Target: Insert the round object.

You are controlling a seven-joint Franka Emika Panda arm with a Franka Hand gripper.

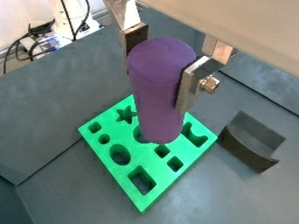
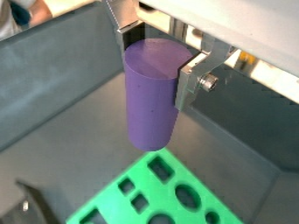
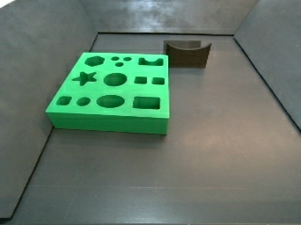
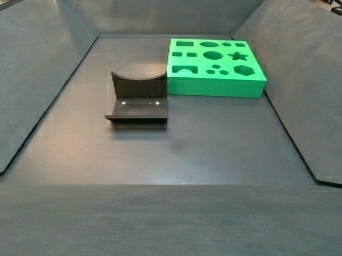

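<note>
My gripper (image 1: 163,70) is shut on the round object (image 1: 158,96), a matte purple cylinder held upright between the silver fingers. Both also show in the other wrist view: the gripper (image 2: 158,66) and the cylinder (image 2: 149,105). The cylinder hangs in the air above the green block (image 1: 87,131) with its shaped holes; its lower end hides part of the block's middle. In a wrist view the green block (image 2: 100,210) lies well below the cylinder. Both side views show the green block (image 3: 106,119) (image 4: 214,88), but neither the gripper nor the cylinder.
A dark brown notched block (image 1: 251,140) stands on the grey floor beside the green block, and shows in both side views (image 3: 188,53) (image 4: 138,100). Sloping grey walls (image 3: 47,35) enclose the floor.
</note>
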